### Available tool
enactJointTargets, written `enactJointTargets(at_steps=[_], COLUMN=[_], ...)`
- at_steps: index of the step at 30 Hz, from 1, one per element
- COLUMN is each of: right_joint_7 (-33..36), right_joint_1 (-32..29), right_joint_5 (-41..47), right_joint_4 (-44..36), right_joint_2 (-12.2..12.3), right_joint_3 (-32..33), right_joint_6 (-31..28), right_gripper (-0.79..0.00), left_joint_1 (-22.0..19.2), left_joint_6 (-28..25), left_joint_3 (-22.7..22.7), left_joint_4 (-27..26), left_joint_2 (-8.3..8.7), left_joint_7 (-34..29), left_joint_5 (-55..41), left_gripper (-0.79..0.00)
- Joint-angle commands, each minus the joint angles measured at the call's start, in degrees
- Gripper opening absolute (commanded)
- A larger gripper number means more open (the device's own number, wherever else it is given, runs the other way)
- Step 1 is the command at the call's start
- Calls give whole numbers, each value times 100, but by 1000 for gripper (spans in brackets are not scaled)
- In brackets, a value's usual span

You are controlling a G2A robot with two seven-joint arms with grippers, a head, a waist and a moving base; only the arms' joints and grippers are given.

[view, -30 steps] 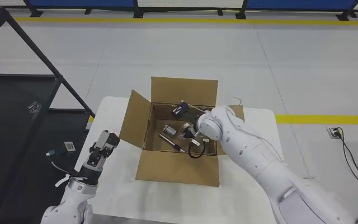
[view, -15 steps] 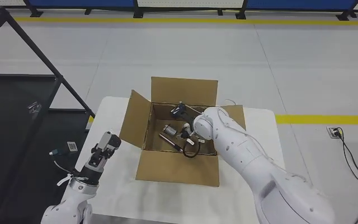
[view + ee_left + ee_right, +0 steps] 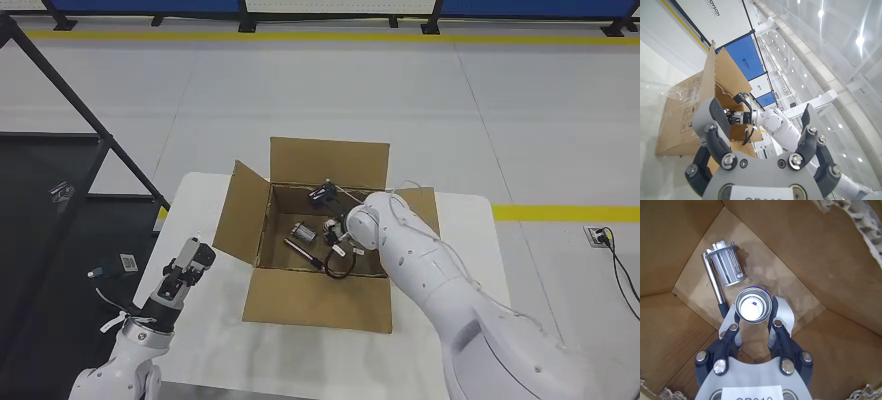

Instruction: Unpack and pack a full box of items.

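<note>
Your top view looks down on the tabletop and box. Left wrist view angles upward from the left, apparently low, sharing that box; right wrist view looks closely inside it.

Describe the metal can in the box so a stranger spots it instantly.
Inside the open brown cardboard box, find the right gripper. Between its fingers sits a round silver can, white-capped with a purple side; the neighbouring ribbed silver spool and thin steel rod lie ungripped.
</note>
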Motion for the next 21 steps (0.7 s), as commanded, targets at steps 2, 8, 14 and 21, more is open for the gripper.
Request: enactJointTargets(at_steps=[2,8,14,21], right_joint_7=[-21,-68,-29,3], right_joint_1=[21,56,70,53], right_joint_5=[-3,-18,-231,-383], right_joint_4=[60,146,78,93], right_joint_2=[-38,-104,-215,-375], right_joint_3=[21,63,6,-34], right_joint_6=[-12,-4,405,681], right_gripper=[-376,-148,-43,-172], left_joint_1=[5,24,32,37], left_joint_6=[4,5,30,91], left_joint_3=[2,-18,-25,-7], left_joint_4=[8,0,-22,-68], left_joint_2=[13,40,67,96], left_joint_7=[11,22,27,45], left_joint_5=[15,26,48,133], left_gripper=[0,0,0,0])
